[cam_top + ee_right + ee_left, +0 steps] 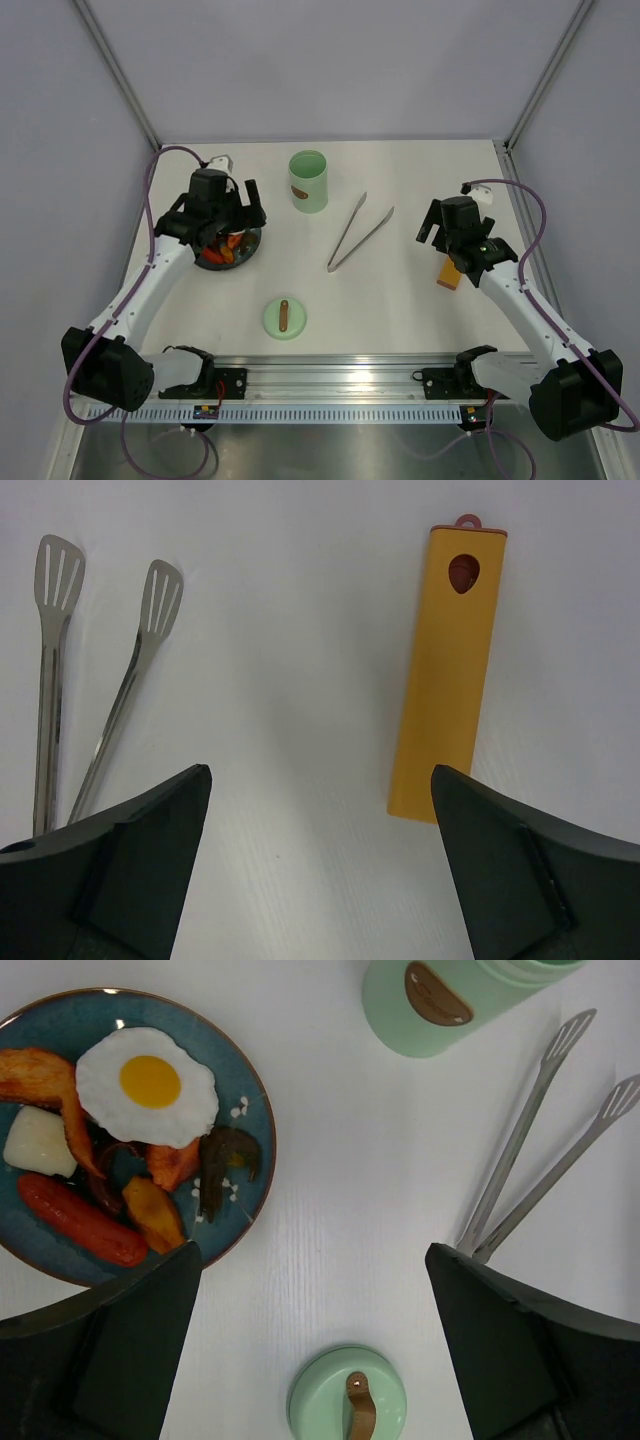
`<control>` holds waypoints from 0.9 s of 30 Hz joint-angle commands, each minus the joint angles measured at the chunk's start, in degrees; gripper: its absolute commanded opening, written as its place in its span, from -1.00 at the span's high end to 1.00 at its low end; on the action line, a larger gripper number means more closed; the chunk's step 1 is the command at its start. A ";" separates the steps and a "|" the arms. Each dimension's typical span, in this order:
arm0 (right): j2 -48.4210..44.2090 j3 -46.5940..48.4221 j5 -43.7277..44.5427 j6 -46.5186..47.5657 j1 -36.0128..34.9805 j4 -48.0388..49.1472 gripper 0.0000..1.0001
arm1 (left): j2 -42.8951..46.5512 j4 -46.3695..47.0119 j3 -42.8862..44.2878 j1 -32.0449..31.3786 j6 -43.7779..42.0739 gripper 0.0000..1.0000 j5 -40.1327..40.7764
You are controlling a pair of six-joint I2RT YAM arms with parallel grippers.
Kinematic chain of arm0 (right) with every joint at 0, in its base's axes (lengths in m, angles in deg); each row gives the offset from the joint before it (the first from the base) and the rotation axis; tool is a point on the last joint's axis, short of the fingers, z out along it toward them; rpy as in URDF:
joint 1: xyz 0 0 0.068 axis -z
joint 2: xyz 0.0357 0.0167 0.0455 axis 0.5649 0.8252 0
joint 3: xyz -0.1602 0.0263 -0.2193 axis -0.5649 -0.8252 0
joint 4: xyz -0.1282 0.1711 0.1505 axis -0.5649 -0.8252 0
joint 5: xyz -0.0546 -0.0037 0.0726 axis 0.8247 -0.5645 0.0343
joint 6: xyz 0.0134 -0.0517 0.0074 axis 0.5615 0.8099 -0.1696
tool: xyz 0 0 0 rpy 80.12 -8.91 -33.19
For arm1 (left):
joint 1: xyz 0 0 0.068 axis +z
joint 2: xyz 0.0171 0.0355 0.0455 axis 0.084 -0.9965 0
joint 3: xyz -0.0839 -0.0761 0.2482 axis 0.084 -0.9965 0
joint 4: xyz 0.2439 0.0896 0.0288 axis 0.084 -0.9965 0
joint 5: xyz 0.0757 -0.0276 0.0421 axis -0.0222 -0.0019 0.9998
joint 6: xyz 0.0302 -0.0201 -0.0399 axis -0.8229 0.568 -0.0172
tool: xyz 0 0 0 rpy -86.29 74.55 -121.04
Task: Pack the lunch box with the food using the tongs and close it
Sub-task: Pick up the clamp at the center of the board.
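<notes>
Tongs (59, 575) near wide-open, empty right claw (320, 772)

You've got 1 lunch box (309, 181), 1 lid (284, 318), 1 tongs (358, 232). Ahead of the left jaws, 1 plate (250, 1080) with 1 egg (148, 1085), 1 sausage (78, 1222), 1 white piece (40, 1142), 1 green piece (225, 1160), and roughly 3 orange pieces (150, 1210), which overlap. Ahead of the right jaws, 1 orange strip (447, 670).

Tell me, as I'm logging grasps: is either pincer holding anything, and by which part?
Nothing is held. The left pincer and the right pincer both stand open and empty; the tongs lie untouched between them.
</notes>
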 commanded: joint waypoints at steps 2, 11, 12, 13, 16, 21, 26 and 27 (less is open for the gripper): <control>-0.77 0.52 -0.94 -1.62 -0.37 1.91 -0.99 | -0.95 1.46 2.11 -3.28 -2.28 -0.98 0.62; -0.87 0.69 0.37 -3.47 -0.37 -1.06 -0.99 | -5.51 2.24 6.76 -12.77 -5.89 -0.98 5.63; -0.87 0.87 0.89 -3.64 -0.37 -1.59 -0.99 | -5.87 3.72 6.77 -13.30 -5.71 -0.98 4.67; -0.78 1.04 1.77 -3.99 -0.37 -2.20 -0.99 | -6.22 5.31 5.98 -14.35 -5.97 -0.98 3.53; -1.04 2.27 2.74 -4.52 -0.45 -4.84 -0.99 | -9.29 8.13 6.41 -17.42 -8.08 -0.98 1.23; -4.82 3.15 2.92 -4.61 -0.45 -6.25 -0.99 | -20.88 3.31 15.55 -18.57 -8.60 -0.98 -4.98; -8.33 3.24 1.96 -5.05 -0.37 -6.78 -0.99 | -32.05 2.16 20.99 -22.79 -11.60 -0.98 -3.69; -8.60 3.24 1.69 -5.23 -0.37 -6.78 -0.99 | -33.90 0.50 23.96 -23.06 -11.95 -0.98 -3.86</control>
